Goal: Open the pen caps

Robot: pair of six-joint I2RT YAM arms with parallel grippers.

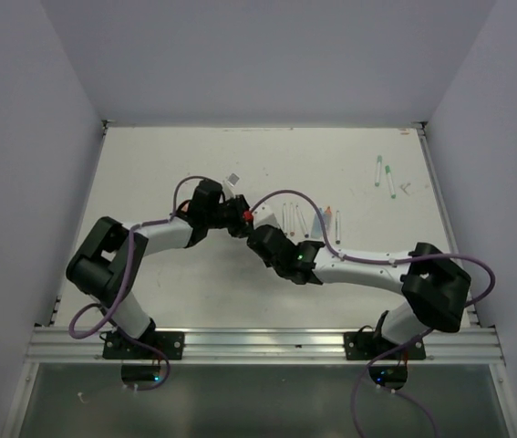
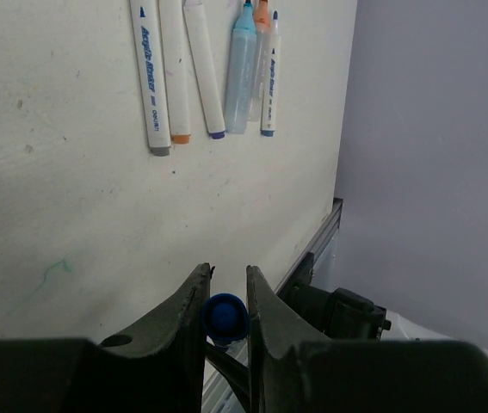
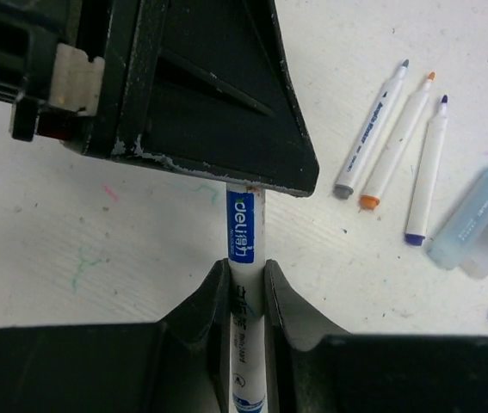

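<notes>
While a white pen (image 3: 242,232) hangs above the counter (image 1: 149,173), the right claw (image 3: 245,267) is clamped on its barrel and the left claw (image 2: 226,277) is clamped on its blue cap (image 2: 225,317). Just beside, uncapped pens (image 2: 179,73) lie in a row. Well apart at the far right lie two more pens (image 1: 378,170).

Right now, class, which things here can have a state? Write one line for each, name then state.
left gripper, shut on the blue cap.
right gripper, shut on the held pen, around its white barrel.
blue cap, gripped; on or off the pen, cannot tell.
grey pen, uncapped, lying flat.
orange pen, uncapped, lying flat.
purple pen, uncapped, lying flat.
</notes>
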